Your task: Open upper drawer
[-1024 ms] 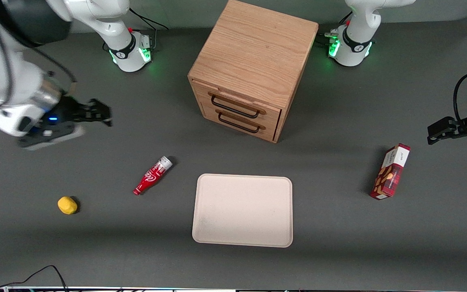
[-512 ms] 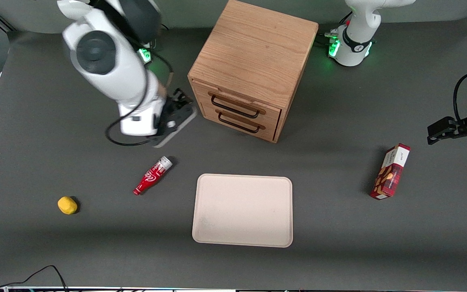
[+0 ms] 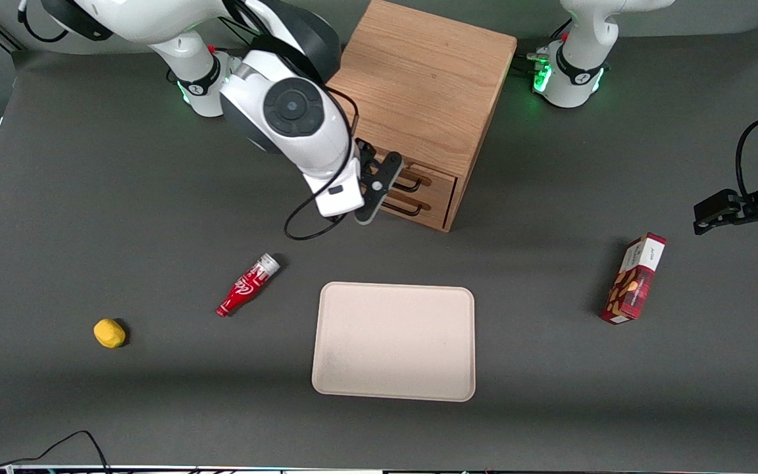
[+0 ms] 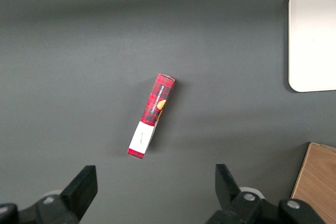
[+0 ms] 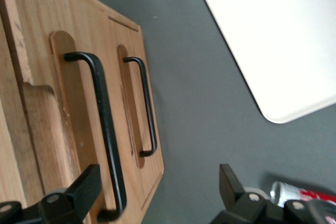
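The right arm reaches across the oak cabinet (image 3: pixel 412 85), its wrist angled down. Its gripper (image 3: pixel 379 178), fingers spread apart, sits in front of the upper drawer (image 5: pixel 79 114), one finger (image 5: pixel 86 187) by the black bar handle (image 5: pixel 105 129), grasping nothing.

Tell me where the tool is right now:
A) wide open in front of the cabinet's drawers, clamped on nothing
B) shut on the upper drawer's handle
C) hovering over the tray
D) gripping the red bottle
A: the tool sits in front of the drawer fronts, and the right wrist view shows its fingers spread wide, with the upper drawer handle near one finger but not clamped and the drawer not yet pulled out.
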Available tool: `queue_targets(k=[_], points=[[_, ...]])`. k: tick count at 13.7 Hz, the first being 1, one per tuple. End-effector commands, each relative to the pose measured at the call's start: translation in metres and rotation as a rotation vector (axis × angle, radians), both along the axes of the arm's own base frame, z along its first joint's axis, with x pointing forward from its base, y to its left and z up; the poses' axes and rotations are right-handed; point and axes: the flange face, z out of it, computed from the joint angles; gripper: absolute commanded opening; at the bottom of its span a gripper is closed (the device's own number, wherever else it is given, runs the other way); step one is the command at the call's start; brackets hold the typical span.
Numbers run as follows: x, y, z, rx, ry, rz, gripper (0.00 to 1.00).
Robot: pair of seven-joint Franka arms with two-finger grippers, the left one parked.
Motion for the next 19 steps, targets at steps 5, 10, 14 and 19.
queue_targets(k=[5, 10, 14, 19], points=[[-0.001, 0.016, -0.038, 0.003, 0.023, 0.077, 1.00], [0.021, 0.012, -0.058, 0.040, -0.041, 0.114, 1.00], [0.050, -0.014, -0.062, 0.028, -0.073, 0.137, 1.00], [0.087, -0.042, -0.057, 0.055, -0.156, 0.093, 1.00]])
